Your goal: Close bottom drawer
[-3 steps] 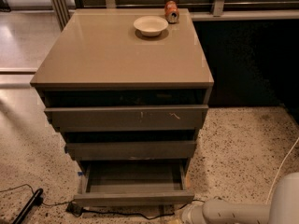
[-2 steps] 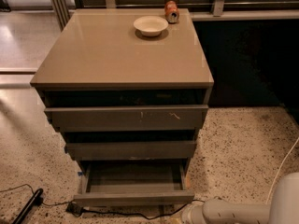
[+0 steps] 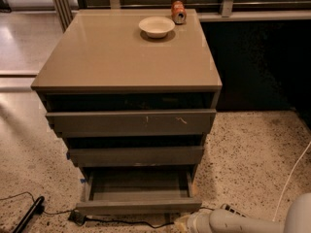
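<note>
One bottom drawer [image 3: 138, 206] open, front running left-right; tool [image 3: 183, 223] near its right corner.

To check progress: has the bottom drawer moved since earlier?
No. The bottom drawer juts equally far past the middle drawer; the gripper sits by its front corner.

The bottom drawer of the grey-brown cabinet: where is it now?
In the camera view, bottom centre: the lowermost grey-brown drawer stands pulled out, directly under the middle drawer; the pale pincer is low beside its front's right end.
</note>
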